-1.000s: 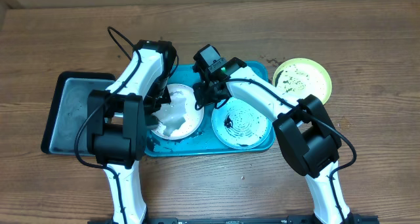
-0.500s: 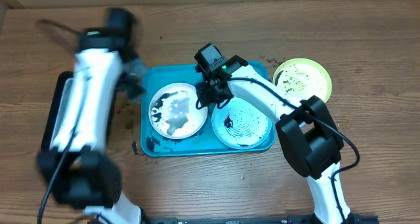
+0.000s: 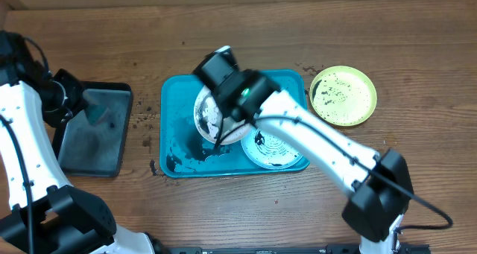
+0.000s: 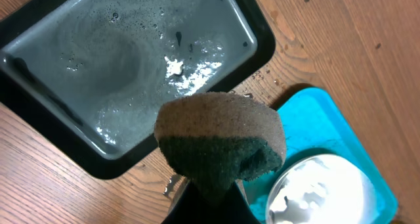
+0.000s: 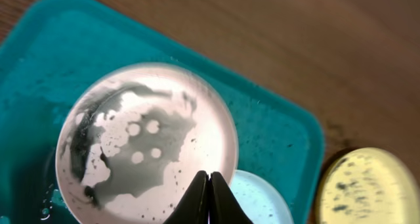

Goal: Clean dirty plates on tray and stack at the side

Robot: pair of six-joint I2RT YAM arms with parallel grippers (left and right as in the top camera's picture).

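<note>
Jutting forward from right hand (image 5: 209, 186): nothing

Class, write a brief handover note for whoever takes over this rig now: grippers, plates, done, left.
Left gripper shut on sponge by the black tray.
Right gripper shut, empty above the white plate over the turquoise tray.
Mint plate on that tray; yellow-green plate beside it on the table.
Done: all three look dirty, none stacked.
Left: scrub each, stack at the side.
</note>
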